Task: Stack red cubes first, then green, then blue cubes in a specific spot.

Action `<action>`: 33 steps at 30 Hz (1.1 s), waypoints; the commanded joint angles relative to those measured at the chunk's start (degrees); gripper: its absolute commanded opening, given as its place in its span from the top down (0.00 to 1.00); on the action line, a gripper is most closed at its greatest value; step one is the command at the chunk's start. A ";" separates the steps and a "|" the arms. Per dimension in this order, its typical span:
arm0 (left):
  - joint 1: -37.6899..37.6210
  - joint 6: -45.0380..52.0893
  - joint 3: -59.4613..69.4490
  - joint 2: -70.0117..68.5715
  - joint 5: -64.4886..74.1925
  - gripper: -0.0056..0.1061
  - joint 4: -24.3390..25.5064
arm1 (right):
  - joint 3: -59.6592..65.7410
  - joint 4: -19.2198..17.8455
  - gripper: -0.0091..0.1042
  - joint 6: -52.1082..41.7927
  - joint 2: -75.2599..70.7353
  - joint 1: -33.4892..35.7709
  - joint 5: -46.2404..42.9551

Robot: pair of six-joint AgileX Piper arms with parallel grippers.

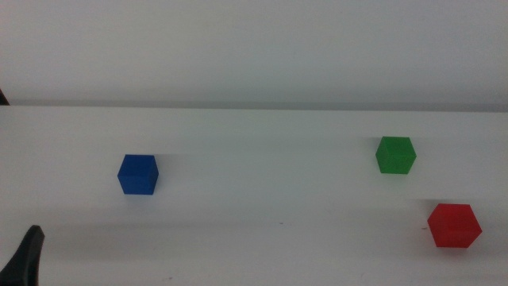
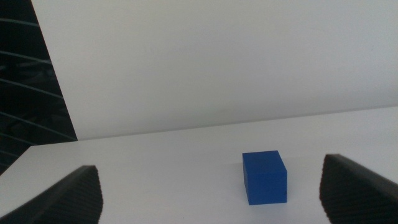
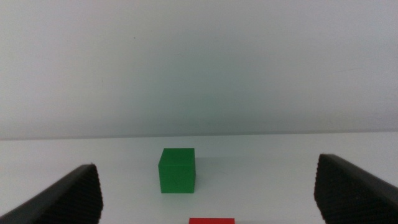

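Three cubes stand apart on the white table. The blue cube [image 1: 138, 175] is at the left, the green cube [image 1: 395, 155] at the right and the red cube [image 1: 455, 226] nearer the front right. My left gripper [image 1: 24, 258] shows only as a dark tip at the bottom left corner of the middle view. Through its wrist camera the left gripper [image 2: 211, 196] is open, with the blue cube [image 2: 265, 178] ahead of it. My right gripper [image 3: 208, 196] is open too, out of the middle view, facing the green cube [image 3: 178, 170], with the red cube's [image 3: 212, 220] top edge just in front.
The white tabletop [image 1: 262, 191] meets a pale wall at the back. A dark area [image 2: 31, 93] lies beyond the table's left end in the left wrist view.
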 commanded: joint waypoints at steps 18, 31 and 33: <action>-0.14 -0.27 2.37 -2.39 -0.96 0.11 -0.12 | -41.23 0.03 0.12 3.05 42.84 -0.40 50.58; -0.14 -0.27 2.37 -2.39 -0.96 0.11 -0.12 | -53.53 -2.04 0.12 2.81 71.39 -1.27 54.51; -0.14 -0.27 2.37 -2.39 -0.96 0.11 -0.12 | -56.90 -2.22 0.13 2.69 76.97 -1.27 54.51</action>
